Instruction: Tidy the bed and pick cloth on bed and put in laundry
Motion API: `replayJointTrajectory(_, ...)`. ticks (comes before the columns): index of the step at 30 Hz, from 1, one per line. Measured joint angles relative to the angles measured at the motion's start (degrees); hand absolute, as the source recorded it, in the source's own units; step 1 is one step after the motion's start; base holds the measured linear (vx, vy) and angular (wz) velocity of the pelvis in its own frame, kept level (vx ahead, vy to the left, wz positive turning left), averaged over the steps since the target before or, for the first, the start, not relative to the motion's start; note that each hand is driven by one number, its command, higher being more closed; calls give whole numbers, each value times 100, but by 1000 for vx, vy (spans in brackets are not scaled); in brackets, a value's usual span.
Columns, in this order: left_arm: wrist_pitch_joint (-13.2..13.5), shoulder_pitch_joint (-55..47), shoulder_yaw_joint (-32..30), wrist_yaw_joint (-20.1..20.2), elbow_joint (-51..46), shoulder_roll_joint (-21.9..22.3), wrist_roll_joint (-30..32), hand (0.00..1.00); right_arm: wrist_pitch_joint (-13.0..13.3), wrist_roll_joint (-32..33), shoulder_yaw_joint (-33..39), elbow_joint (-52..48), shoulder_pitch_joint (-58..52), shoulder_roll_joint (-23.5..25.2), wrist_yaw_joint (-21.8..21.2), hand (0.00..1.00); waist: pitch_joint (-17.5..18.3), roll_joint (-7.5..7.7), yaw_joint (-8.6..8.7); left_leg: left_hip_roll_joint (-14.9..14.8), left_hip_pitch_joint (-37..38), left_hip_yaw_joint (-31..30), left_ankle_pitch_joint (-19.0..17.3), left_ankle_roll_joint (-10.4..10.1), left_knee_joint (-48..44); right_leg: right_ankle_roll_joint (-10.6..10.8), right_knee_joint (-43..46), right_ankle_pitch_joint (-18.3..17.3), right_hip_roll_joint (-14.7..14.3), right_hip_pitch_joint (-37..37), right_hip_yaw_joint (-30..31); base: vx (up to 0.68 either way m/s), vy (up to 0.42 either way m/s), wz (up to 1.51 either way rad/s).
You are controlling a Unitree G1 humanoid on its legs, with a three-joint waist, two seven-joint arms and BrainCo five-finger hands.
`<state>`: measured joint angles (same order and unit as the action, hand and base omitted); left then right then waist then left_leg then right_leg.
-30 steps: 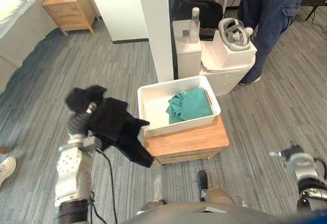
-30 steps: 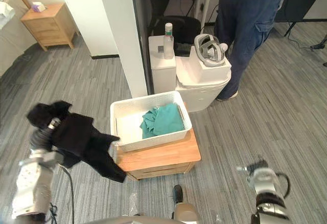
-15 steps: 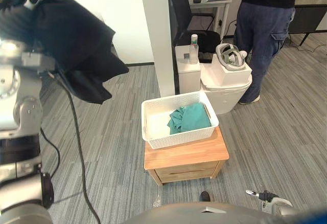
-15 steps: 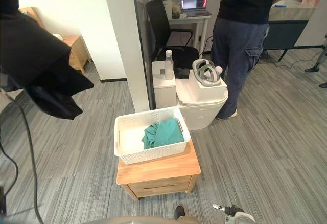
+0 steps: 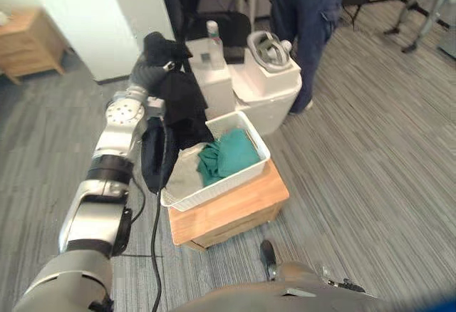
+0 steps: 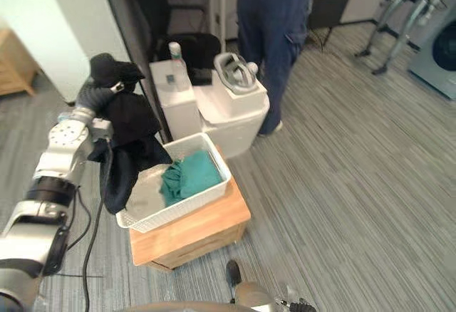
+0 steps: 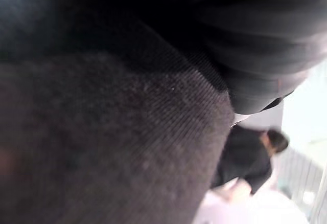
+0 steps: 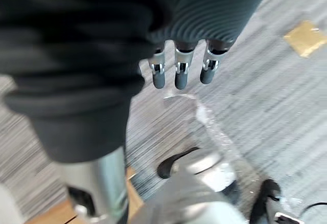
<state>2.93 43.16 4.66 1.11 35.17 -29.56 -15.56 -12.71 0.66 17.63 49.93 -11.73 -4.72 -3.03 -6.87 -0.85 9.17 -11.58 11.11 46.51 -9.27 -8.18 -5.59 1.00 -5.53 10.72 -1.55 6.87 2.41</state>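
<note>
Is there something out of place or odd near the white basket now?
Yes. The black cloth, draped over the left robot hand, hangs across the white basket's left rim, apparently partly outside it. The teal cloth lies fully inside.

Your left arm [image 5: 112,141] is silver-grey, banded black at the joints. Your right hand [image 8: 176,75] shows silver, dark-tipped fingers [image 8: 158,76] below a dark ribbed cover [image 8: 219,4].
</note>
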Motion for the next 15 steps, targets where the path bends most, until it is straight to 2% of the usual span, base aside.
replayJointTrajectory(3,0,283,100,-127,150,157,201,100,192,242,-90,-196,41,7,8,0,-352,-2,110,6,-108,32,-47,11,-93,4,1,48,3,108,92,-53,20,-14)
replayJointTrajectory(8,-5,208,219,-66,226,455,563,100,462,450,-143,-414,73,-4,116,0,-600,8,187,-25,-204,114,-136,19,-246,35,3,96,-12,200,255,-51,13,-11)
replayJointTrajectory(11,-1,-253,228,203,221,646,787,100,575,462,-228,-453,79,0,155,0,-630,-13,257,-38,-167,207,-233,19,-340,72,3,124,-30,189,405,-55,40,-20)
replayJointTrajectory(15,5,-1095,465,519,212,1183,1054,100,666,462,-254,-449,59,13,234,0,-717,-99,292,-41,-90,348,-396,45,-503,115,2,155,-35,111,610,-62,50,-19)
